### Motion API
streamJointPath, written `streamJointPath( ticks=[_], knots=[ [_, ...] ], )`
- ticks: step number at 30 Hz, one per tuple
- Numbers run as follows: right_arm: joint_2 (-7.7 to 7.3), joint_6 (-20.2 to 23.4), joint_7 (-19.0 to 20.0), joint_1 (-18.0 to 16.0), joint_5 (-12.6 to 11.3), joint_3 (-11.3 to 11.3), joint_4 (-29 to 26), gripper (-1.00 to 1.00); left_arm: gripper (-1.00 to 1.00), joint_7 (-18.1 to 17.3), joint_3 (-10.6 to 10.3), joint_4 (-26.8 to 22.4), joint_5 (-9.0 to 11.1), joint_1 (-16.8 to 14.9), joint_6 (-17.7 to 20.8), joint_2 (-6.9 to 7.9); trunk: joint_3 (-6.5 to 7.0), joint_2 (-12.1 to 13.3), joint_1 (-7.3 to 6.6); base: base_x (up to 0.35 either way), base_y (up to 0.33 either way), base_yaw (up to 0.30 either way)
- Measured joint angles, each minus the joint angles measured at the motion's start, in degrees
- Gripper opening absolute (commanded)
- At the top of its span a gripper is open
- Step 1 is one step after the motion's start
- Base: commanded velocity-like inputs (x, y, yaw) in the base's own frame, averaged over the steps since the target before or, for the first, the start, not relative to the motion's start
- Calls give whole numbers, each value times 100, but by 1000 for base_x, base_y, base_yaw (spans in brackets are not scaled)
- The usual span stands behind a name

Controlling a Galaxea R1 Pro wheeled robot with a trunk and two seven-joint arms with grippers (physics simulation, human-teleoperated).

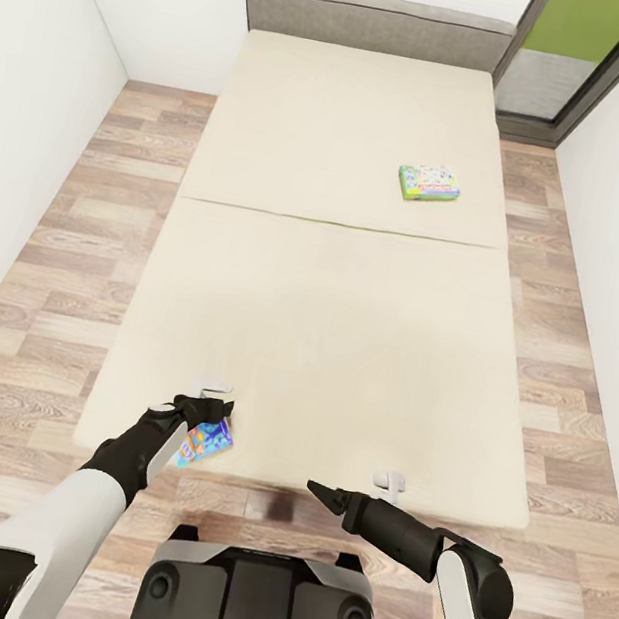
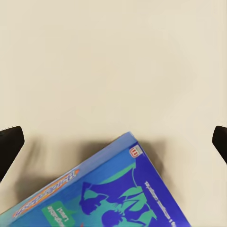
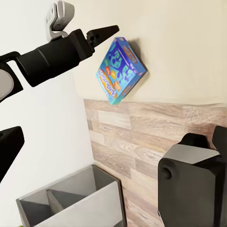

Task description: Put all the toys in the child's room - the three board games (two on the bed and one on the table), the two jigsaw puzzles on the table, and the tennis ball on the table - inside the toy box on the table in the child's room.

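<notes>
Cream mattress covers the bed [image 1: 334, 284] in the head view. One board game, the blue one [image 1: 208, 441], lies at the near corner of the bed, close to the edge. The left gripper [image 1: 215, 403] hangs right over it. A second board game, the green one [image 1: 429, 182], lies far up the bed, near the grey headboard [image 1: 375, 23]. The right gripper [image 1: 322, 496] points sideways above the wood floor [image 1: 78, 238], in front of the bed, and it holds nothing. I cannot tell how wide it is.

From the left wrist view, the blue board game [image 2: 109, 194] lies flat on the mattress, turned at a slant. The two dark fingertips [image 2: 9, 144] stand wide apart, one on each side, and nothing is between them.

From the right wrist view, the left gripper [image 3: 101, 35] is just beside the blue board game [image 3: 120, 70], which lies close to the bed's edge. A grey box with a wall inside [image 3: 71, 201] stands on the floor.

The game looks light, stiff and flat. I think its smooth cover may slip, so the claw should pinch it across two straight edges, near the middle. The soft bed may let a finger push under
</notes>
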Motion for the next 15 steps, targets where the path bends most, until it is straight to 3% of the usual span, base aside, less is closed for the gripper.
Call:
streamJointPath(
  ticks=[15],
  knots=[
    [0,0,3,0,-5,0,0,100,100,-4,0,0,1,0,-2,8,-56,0,0,0,0,0]
  ],
)
